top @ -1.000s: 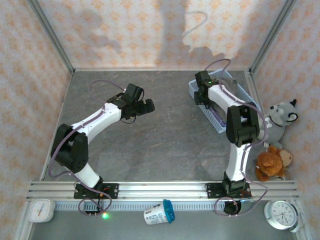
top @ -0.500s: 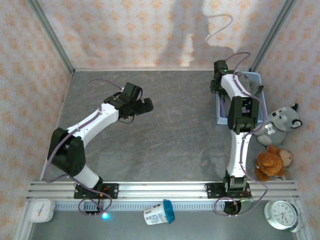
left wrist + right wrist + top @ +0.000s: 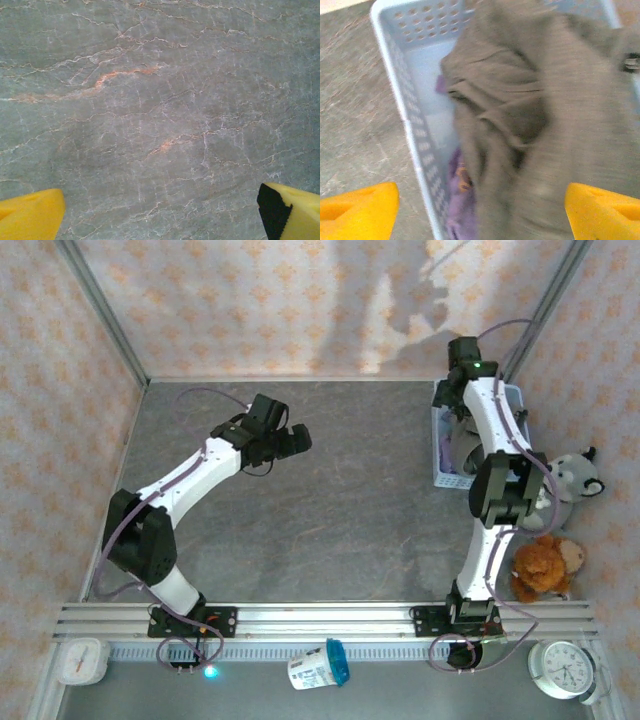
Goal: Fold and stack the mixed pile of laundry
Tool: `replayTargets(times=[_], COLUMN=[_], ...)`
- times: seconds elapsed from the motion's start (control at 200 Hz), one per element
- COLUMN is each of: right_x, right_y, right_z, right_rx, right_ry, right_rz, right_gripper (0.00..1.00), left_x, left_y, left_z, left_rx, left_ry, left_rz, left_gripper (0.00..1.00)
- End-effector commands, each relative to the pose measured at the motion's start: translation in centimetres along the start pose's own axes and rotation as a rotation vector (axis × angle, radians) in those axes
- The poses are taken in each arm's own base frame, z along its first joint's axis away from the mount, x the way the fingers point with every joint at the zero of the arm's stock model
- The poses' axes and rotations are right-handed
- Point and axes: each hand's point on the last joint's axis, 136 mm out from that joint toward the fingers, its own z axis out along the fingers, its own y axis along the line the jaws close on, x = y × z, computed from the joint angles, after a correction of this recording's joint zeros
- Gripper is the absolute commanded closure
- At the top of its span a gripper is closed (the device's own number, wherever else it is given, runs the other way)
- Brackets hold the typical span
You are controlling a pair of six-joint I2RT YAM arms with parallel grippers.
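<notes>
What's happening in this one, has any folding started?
Not yet. Both garments lie in the light blue basket at the table's far right: the olive-grey garment bunched on top, the lavender T-shirt peeking out beneath it. The right gripper hangs open directly over them, gripping nothing. The left gripper hovers open over the table, away from the basket. Nothing is folded or stacked.

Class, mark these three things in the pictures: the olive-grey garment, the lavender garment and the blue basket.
olive-grey garment [image 3: 540, 100]: right wrist view, on its wrinkled middle folds.
lavender garment [image 3: 464, 215]: right wrist view, on the visible patch near the picture's lower edge.
blue basket [image 3: 412, 125]: right wrist view, on its left lattice wall.
</notes>
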Motion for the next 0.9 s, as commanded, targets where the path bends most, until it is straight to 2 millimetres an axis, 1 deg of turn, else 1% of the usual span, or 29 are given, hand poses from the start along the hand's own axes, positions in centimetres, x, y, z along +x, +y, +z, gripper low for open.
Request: replayTargets(times=[0.0,0.07,0.135,0.195,0.26,0.285,0.355,0.405,0.445,0.485,0.545,0.676,0.816,0.896], right_x=[1.3,1.5,2.0,2.7,3.6,3.8,3.7,3.1,2.2,1.1,-0.4,-3.4,-5.6,-6.3], right_y=[-5.2,-6.7,-7.2,-6.5,-5.3,-5.1,-5.1,-5.3,-5.3,-5.3,-5.3,-4.9,-3.8,-2.4], right_z=[0.5,1.3,2.5,3.8,4.9,5.2,5.2,4.6,3.7,2.5,0.3,-5.8,-12.6,-16.6], right_rx=[0.168,0.189,0.182,0.136,0.083,0.074,0.079,0.074,0.062,0.049,0.019,-0.114,-0.312,-0.471], right_ry=[0.060,0.082,0.110,0.153,0.201,0.212,0.209,0.187,0.157,0.123,0.079,-0.044,-0.195,-0.246], right_rz=[0.031,0.069,0.089,0.089,0.077,0.079,0.095,0.106,0.114,0.122,0.135,0.200,0.268,0.282], right_gripper=[0.13,0.12,0.12,0.13,0.19,0.24,0.54,0.72,0.84,1.00,1.00,1.00,1.00,1.00], left_x=[0.2,0.5,0.7,1.0,1.2,1.3,1.5,1.6,1.7,1.8,2.0,2.1,2.0,1.4], left_y=[-0.9,-1.4,-1.6,-1.8,-1.7,-1.5,-0.6,0.1,0.5,0.8,1.1,1.3,1.0,0.6], left_z=[0.4,0.7,0.8,0.9,0.8,0.8,0.7,0.5,0.4,0.3,0.2,-0.1,-0.7,-1.5], left_rx=[0.000,0.003,0.000,-0.006,-0.016,-0.025,-0.060,-0.090,-0.106,-0.115,-0.121,-0.112,-0.085,-0.074], left_ry=[0.010,0.015,0.018,0.014,0.009,0.008,0.003,-0.001,-0.003,-0.005,-0.006,-0.018,-0.038,-0.054], left_rz=[0.017,0.025,0.036,0.046,0.048,0.046,0.031,0.023,0.017,0.012,0.000,-0.048,-0.096,-0.103], left_gripper=[0.00,0.00,0.00,0.00,0.00,0.00,0.00,0.00,0.00,0.00,0.00,0.00,0.00,0.00])
